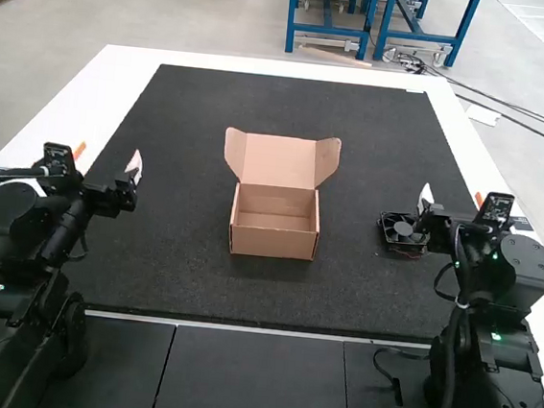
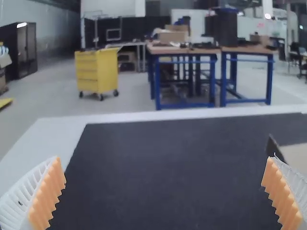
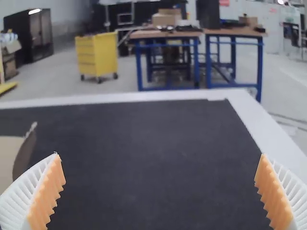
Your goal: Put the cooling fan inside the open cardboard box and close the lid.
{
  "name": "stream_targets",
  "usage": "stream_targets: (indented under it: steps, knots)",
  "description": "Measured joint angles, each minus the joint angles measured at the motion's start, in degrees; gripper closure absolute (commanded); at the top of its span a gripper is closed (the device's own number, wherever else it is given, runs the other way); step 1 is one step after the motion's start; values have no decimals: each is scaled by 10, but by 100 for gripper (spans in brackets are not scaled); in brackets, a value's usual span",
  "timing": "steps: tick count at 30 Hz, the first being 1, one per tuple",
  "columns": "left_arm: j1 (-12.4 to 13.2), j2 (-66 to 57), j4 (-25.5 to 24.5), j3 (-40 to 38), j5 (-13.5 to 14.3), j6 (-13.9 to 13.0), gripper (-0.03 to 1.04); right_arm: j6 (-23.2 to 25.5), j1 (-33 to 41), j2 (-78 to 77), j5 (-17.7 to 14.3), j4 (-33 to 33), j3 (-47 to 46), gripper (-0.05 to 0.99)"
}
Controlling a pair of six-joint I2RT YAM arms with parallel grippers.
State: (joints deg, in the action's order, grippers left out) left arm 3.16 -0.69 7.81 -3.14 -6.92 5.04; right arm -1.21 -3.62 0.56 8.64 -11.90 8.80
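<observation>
Right gripper [image 1: 427, 202] spread wide near fan [image 1: 405, 234] at mat's [image 1: 193, 119] right edge; left gripper [image 1: 131, 177] open too. Box [image 1: 275, 222] mid-mat, lid up. Pickup apparently pending: lower, pinch fan frame.

We count one cardboard box [image 1: 275, 219], midway between our two grippers, and one cooling fan [image 1: 404, 234], just beside our right gripper [image 3: 159, 156] and well apart from our left gripper [image 2: 162, 162]. Each gripper has two white ribbed fingers [image 2: 19, 201], four in all, each with one orange pad [image 2: 45, 191]. One black mat [image 1: 192, 129] lies under both grippers, on one white table [image 1: 80, 99].
</observation>
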Motion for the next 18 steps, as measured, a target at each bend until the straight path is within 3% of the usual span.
stream_targets:
  steps: [7,13,16,18]
  knots:
    - [0,-39,10,-91,13,2,4,1,-5,71,5,-27,20,2]
    - [0,-149,-35,-184,28,2,4,-3,-14,184,20,-19,124,2]
    - [0,-176,-55,-222,31,-1,4,-8,-14,209,32,18,190,2]
    - [0,-199,-99,-261,33,-7,4,-10,-14,232,39,71,240,2]
